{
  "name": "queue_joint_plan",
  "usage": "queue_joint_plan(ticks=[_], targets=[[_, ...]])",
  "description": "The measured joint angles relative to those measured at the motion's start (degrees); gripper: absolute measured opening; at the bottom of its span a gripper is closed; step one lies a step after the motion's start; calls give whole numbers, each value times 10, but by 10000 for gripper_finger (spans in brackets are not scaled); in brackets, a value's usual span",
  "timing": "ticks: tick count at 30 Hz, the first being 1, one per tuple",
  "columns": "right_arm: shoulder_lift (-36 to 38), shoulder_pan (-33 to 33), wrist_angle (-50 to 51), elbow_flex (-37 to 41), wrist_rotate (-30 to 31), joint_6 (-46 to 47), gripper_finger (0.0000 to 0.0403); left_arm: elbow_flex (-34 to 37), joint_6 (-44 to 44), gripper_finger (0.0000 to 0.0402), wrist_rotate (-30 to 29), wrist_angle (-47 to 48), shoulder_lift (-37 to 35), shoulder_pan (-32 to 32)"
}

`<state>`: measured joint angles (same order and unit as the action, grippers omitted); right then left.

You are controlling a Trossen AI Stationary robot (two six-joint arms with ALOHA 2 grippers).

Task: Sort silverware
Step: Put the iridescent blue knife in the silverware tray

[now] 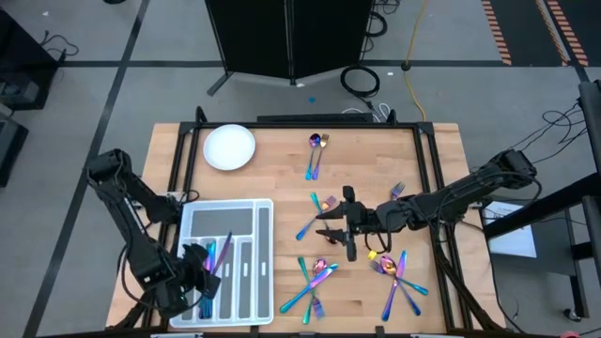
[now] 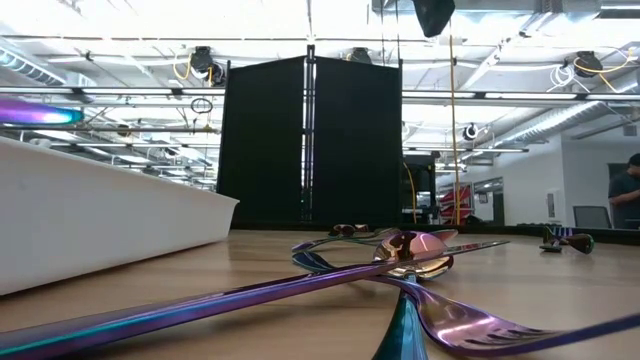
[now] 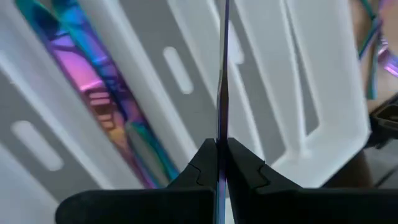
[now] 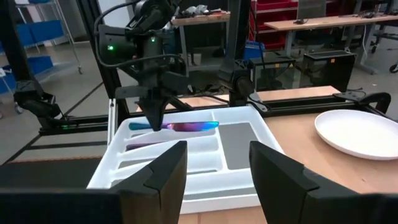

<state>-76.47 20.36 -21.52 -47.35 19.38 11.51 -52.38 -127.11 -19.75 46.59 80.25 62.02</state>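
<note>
If the knife [image 3: 223,93] gripped edge-on by the closed left gripper [image 3: 222,163] is released crooked above the compartment tray [image 1: 263,218], a wrong slot could be hit, while the right gripper [image 1: 336,228] is kept open over the table [image 1: 282,164].

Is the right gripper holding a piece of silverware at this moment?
No, the right gripper stands open and empty in its wrist view, facing the tray.

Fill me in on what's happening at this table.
The left end effector is shut on a rainbow knife, holding it over the white compartment tray, where some silverware already lies. The right end effector hangs open above the middle of the table, among scattered forks and spoons not yet sorted.
</note>
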Motion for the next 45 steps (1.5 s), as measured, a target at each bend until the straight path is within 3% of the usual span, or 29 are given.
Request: queue_joint_plan(ticks=[11, 15, 19, 23, 26, 42, 45], targets=[[0, 0, 7, 0, 0, -12, 162, -2, 0, 10, -13, 13, -1, -5], [0, 0, 8, 0, 0, -17, 162, -22, -20, 10, 54, 81, 2, -3], [0, 0, 8, 0, 0, -20, 162, -43, -21, 10, 82, 145, 24, -11], [0, 0, 9, 0, 0, -27, 162, -45, -28, 10, 168, 157, 39, -4], [0, 0, 9, 0, 0, -28, 162, -47, -40, 10, 199, 151, 50, -4], [0, -4, -16, 0, -2, -47, 162, -90, -42, 10, 197, 118, 96, -59], [0, -4, -13, 0, -3, -53, 162, -90, -37, 10, 173, 118, 97, -64]])
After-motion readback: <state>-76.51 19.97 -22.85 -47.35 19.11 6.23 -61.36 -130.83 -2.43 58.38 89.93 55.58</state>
